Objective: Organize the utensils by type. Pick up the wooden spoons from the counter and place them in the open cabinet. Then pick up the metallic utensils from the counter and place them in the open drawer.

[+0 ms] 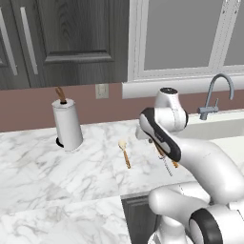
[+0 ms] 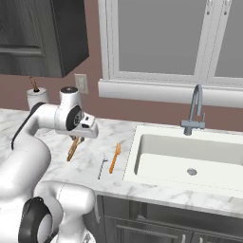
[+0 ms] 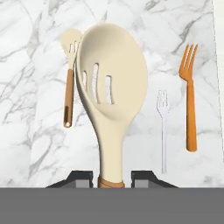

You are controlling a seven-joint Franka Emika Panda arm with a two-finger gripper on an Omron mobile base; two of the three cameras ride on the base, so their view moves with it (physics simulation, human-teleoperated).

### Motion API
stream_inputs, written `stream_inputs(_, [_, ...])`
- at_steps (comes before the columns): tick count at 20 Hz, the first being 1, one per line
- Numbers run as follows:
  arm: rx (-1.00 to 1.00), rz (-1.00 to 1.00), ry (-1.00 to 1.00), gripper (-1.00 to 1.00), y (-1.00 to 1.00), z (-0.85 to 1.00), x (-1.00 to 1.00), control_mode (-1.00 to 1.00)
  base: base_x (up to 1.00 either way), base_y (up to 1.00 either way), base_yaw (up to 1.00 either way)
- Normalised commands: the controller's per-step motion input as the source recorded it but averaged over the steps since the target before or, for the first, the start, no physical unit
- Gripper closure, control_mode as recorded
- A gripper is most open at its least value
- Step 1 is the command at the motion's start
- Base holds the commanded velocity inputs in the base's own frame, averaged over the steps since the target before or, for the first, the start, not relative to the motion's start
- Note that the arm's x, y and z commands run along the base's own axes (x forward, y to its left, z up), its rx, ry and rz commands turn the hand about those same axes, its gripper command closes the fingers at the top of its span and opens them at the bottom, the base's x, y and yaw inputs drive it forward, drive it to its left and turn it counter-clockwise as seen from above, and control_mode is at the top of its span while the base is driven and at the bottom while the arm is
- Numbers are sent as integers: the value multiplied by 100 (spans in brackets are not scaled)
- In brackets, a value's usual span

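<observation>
Pincer point(image 3: 111, 178) clamps the slotted wooden spoon point(image 3: 111, 87) high on its handle, above the tabletop point(image 3: 35, 144); light, stiff, top-heavy, so it may pivot.

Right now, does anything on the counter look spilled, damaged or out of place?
Nothing stands out. The gripper holds one slotted wooden spoon above the counter; the other wooden spoon, the silver fork and the orange fork lie flat and intact, apart.
</observation>
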Motion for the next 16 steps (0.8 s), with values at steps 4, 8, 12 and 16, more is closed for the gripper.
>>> stream_inputs(4, [0,0,-5,100,0,5,-20,-100,0,0,0])
stream_inputs(8, [0,0,-1,100,0,0,0,-100,0,0,0])
stream_inputs(12, [0,0,0,100,0,0,0,-100,0,0,0])
stream_inputs(16, [0,0,0,100,0,0,-2,100,-17,0,0])
